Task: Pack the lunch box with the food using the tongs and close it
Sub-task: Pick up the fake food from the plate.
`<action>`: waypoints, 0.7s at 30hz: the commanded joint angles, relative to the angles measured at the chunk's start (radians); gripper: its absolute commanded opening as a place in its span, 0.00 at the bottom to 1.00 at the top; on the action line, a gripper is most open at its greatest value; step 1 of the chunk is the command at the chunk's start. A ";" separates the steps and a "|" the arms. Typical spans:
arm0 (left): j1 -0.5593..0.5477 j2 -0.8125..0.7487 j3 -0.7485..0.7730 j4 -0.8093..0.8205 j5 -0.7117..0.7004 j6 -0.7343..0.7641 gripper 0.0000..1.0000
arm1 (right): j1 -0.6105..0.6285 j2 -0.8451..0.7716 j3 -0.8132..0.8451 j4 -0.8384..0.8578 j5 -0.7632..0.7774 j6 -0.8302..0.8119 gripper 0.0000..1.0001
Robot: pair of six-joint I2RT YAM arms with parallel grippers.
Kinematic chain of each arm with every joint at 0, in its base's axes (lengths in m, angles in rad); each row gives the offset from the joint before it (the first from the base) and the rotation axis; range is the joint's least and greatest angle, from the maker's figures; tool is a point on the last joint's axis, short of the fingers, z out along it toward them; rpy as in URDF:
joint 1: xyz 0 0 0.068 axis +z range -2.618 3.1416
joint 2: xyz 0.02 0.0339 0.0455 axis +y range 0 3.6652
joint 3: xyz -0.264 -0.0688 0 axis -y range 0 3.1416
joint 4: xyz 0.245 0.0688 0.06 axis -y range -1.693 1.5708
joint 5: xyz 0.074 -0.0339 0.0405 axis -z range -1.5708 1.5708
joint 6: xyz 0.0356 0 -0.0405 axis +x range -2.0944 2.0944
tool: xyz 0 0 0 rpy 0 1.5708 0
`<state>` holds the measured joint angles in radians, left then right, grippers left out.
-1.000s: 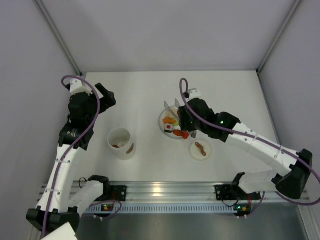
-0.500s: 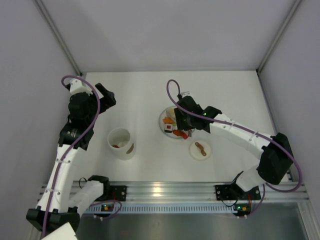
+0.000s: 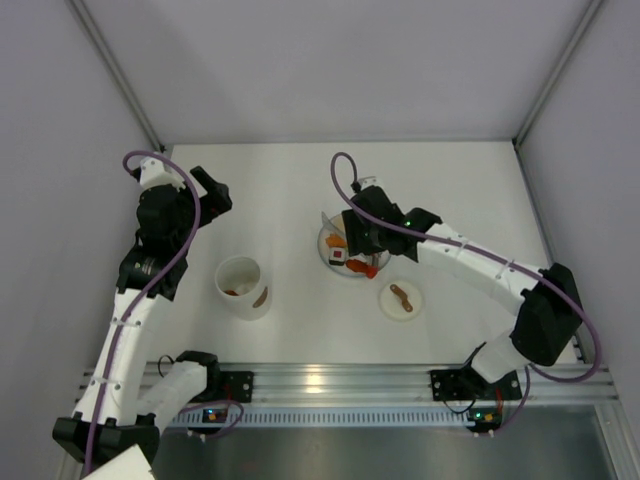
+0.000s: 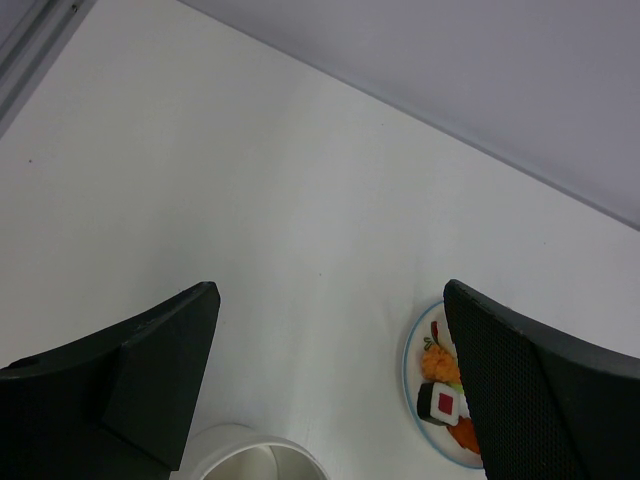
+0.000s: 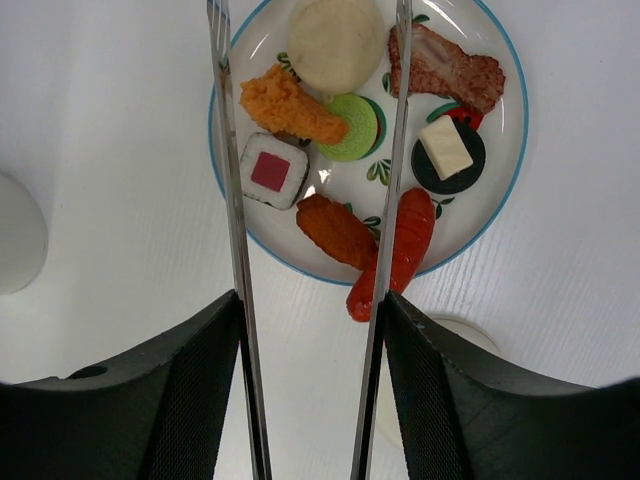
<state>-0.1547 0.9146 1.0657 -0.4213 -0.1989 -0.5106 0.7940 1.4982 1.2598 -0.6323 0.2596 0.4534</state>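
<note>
My right gripper (image 5: pixel 312 322) (image 3: pixel 362 232) hovers over the plate (image 5: pixel 505 170), shut on the silvery tongs (image 5: pixel 238 250). The two tong arms stand spread apart, with nothing pinched between them. The food on the plate includes a sushi roll (image 5: pixel 273 170), an orange fried piece (image 5: pixel 290 105), a red sausage (image 5: pixel 400 250) hanging over the rim, a white round piece (image 5: pixel 335 40) and a brown slice (image 5: pixel 445 70). The white lunch box (image 3: pixel 241 286) stands open to the left, with a small piece inside. High at the left, my left gripper (image 3: pixel 210 190) (image 4: pixel 330 330) is open and holds nothing.
A small white lid (image 3: pixel 401 299) with a brown piece on it lies right of the plate (image 3: pixel 325 255). Grey walls close in the white table on three sides. The aluminium rail with the arm bases (image 3: pixel 320 380) runs along the near edge.
My right gripper has moved left and further over the plate, and the tong arms now stand wider apart. The left arm has not moved.
</note>
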 commanded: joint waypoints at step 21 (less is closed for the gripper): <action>0.009 -0.017 -0.003 0.021 0.003 0.007 0.99 | -0.041 0.063 0.030 0.075 -0.020 -0.015 0.36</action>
<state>-0.1547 0.9146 1.0657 -0.4213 -0.1989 -0.5102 0.7692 1.5688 1.2606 -0.6224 0.2405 0.4480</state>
